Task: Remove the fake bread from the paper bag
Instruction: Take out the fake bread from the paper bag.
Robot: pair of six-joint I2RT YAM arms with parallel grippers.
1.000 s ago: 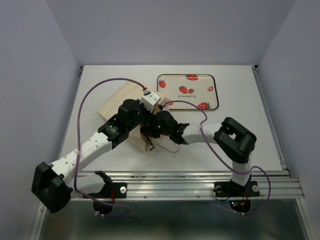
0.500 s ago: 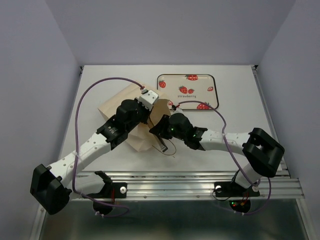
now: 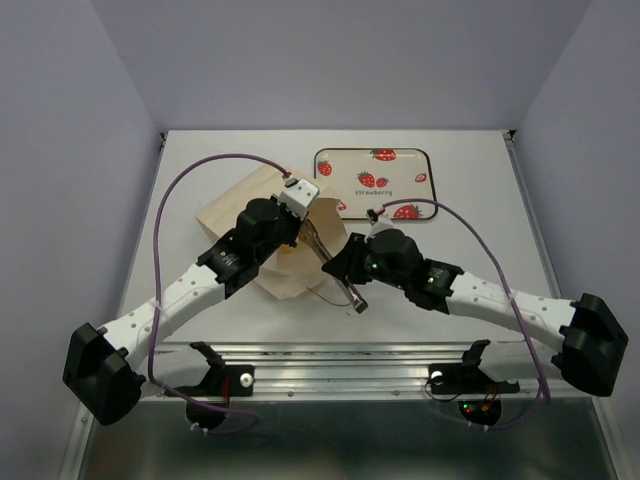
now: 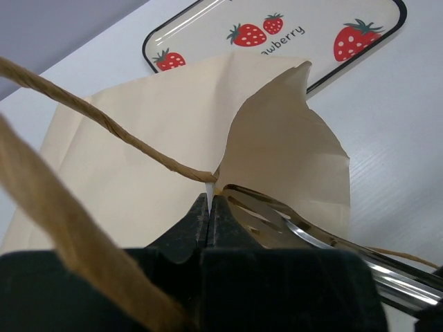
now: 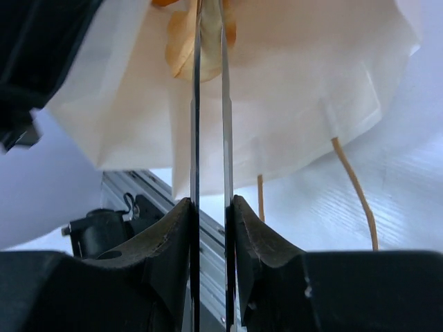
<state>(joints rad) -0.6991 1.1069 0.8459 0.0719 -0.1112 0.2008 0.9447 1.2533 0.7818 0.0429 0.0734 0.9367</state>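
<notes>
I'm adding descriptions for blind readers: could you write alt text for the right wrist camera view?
Thin metal tongs, squeezed in the black right gripper, reach up into the open mouth of a pale paper bag and close on a golden piece of fake bread. The bag's string handle hangs below over the white table.

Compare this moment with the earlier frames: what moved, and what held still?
The right claw, shut on the tongs, swung rightward as its arm stretched out. That drew the tongs back, though their tips are still in the paper bag. The left claw stays clamped on the bag's rim, and the tray has not moved.
</notes>
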